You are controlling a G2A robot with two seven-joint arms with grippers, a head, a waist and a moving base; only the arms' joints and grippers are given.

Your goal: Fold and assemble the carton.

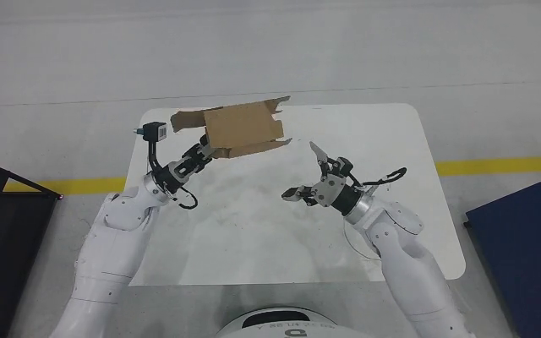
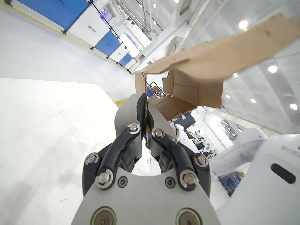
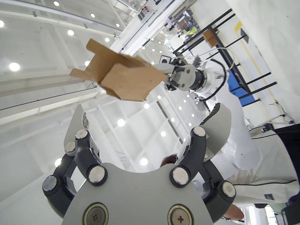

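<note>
Upper centre, left tool (image 1: 205, 152) pinches a half-open brown cardboard carton (image 1: 241, 128), apparently above the white worktop (image 1: 254, 237); right tool (image 1: 300, 171) spread wide.

A white table (image 1: 397, 135) with rounded corners and faint scuff marks stands on a pale grey floor. A yellow floor line (image 1: 490, 166) runs past it on both sides. A dark blue panel (image 1: 507, 245) sits to its right and a black-framed object (image 1: 21, 228) to its left. 3 blue doors (image 2: 46, 1) line a far wall.

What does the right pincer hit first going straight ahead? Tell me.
Probably the carton, held in the air by the left pincer. Depth is unclear, so the right pincer could pass just beside it.
</note>
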